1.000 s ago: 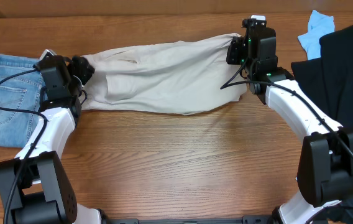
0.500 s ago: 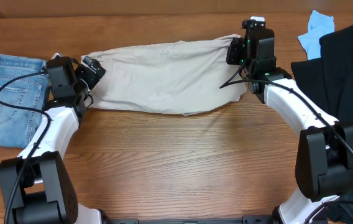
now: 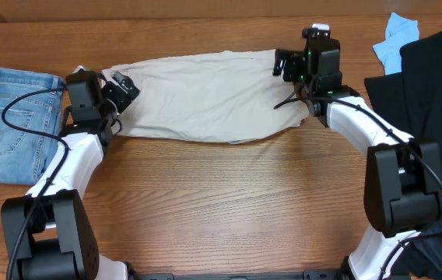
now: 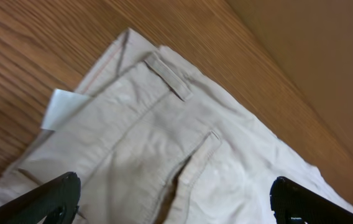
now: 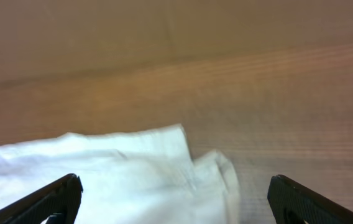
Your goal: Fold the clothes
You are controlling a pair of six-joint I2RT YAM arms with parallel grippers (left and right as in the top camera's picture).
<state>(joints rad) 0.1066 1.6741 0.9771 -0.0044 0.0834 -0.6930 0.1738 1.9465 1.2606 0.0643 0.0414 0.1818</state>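
The pale beige shorts [image 3: 205,93] lie folded lengthwise across the back of the table, waistband end to the left. My left gripper [image 3: 121,84] hovers open over that left end. In the left wrist view the left gripper [image 4: 176,205] spreads wide above the shorts [image 4: 164,149], with a belt loop, a pocket seam and a small white label [image 4: 61,107] showing. My right gripper [image 3: 283,64] stands open at the shorts' right end. In the right wrist view the right gripper [image 5: 176,202] holds nothing, and the cloth's corner [image 5: 139,168] lies below, blurred.
Folded blue jeans [image 3: 11,124] lie at the left edge. A black garment [image 3: 431,93] is heaped at the right, with a light blue one [image 3: 398,37] behind it. Bare wooden table [image 3: 229,202] fills the front.
My right gripper has opened and let go of the shorts' right end, which now lies flat. The left gripper, open since half a second ago, has shifted slightly right.
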